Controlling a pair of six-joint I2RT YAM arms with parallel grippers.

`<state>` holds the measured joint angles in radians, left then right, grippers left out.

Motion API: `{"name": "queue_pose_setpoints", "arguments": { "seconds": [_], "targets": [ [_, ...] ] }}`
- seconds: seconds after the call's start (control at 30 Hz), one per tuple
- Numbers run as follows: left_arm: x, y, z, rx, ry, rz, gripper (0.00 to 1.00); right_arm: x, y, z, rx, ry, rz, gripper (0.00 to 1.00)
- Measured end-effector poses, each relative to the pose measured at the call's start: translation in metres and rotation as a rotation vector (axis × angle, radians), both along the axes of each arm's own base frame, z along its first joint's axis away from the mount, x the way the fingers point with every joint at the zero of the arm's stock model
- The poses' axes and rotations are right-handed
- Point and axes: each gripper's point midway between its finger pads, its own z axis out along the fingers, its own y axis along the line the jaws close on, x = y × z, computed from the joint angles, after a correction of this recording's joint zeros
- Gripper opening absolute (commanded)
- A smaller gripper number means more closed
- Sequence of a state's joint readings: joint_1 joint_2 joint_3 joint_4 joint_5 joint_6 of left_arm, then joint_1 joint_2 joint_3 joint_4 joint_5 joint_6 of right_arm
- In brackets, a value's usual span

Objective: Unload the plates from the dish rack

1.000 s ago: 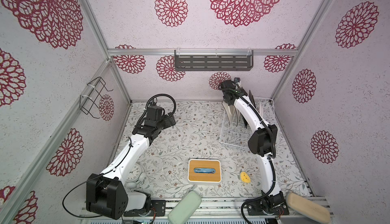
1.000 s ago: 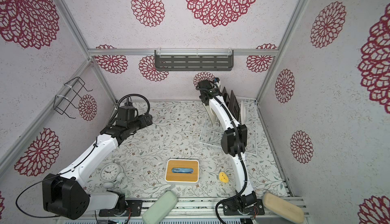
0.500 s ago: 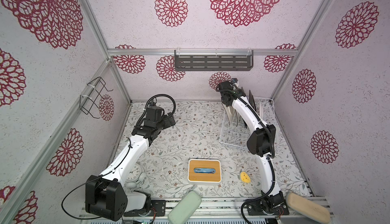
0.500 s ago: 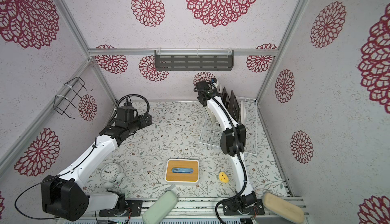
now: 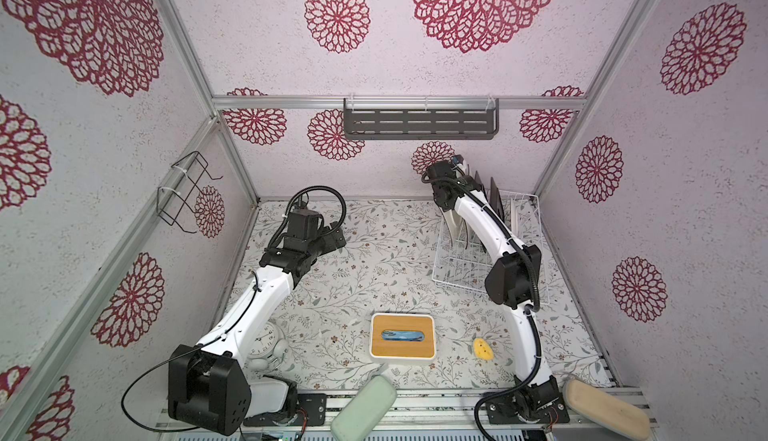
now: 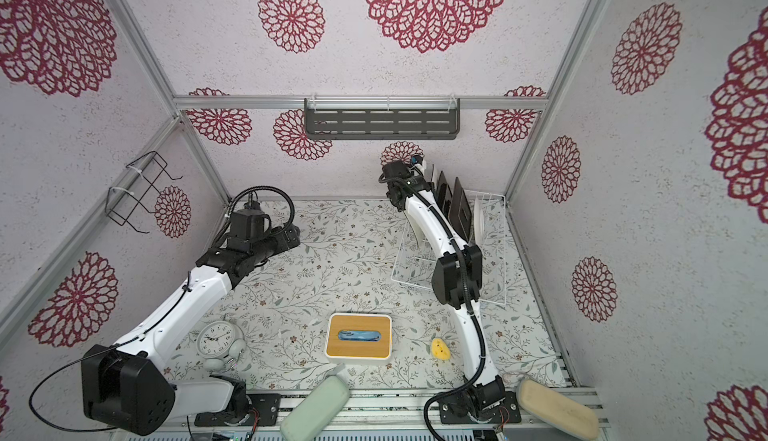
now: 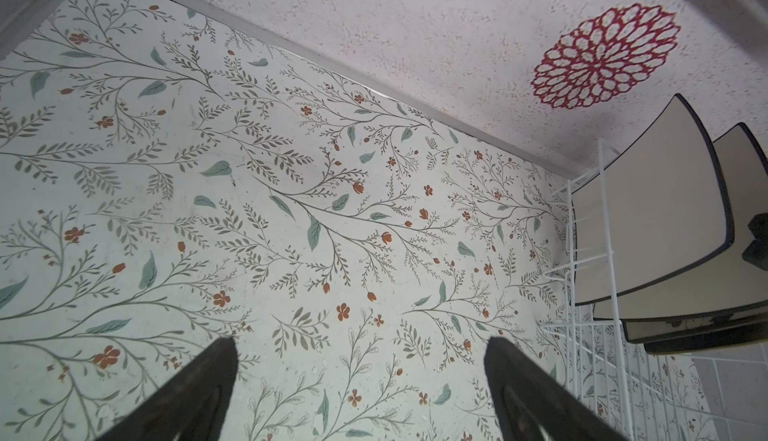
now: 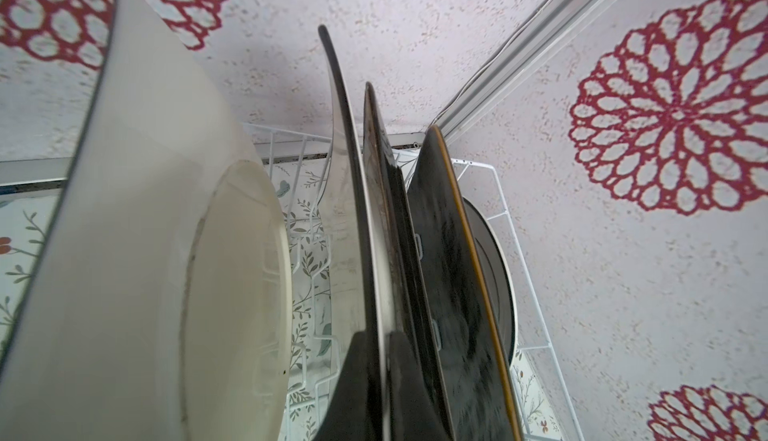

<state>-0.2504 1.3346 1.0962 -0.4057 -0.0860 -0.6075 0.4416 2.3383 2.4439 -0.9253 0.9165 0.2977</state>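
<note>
Your right pincer [image 8: 380, 347]: clenched on the cream plate [image 8: 347, 210] next to the dark plates [image 8: 440, 252] — upright in the rack [image 5: 457, 268].
Your left pincer [image 7: 360, 343]: released — above the surface [image 7: 249, 168].

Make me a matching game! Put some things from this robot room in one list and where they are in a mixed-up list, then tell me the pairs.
Things:
1. dark grey slotted metal shelf
2. black wire bracket
3. round white alarm clock
4. cream square plate beside the dark plates

Places:
A. at the front left of the flowery table
B. pinched between the right fingers
C. hanging on the back wall
D. hanging on the left wall

Pairs: 1-C, 2-D, 3-A, 4-B.
</note>
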Motion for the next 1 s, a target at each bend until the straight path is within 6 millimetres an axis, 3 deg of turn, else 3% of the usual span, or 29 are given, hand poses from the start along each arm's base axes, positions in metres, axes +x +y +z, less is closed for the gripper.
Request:
{"name": "queue_pose_setpoints", "arguments": {
  "seconds": [0.3, 1.0],
  "targets": [
    [-0.0029, -0.0006, -0.0079, -0.005, 0.016, -0.002, 0.97, -0.0003, 0.0002, 0.0006, -0.016, 0.009, 0.008, 0.0],
    [-0.005, 0.0003, -0.0016, -0.007, 0.001, -0.001, 0.97, 0.0002, 0.0069, 0.0093, -0.058, -0.018, 0.015, 0.0]
  ]
}}
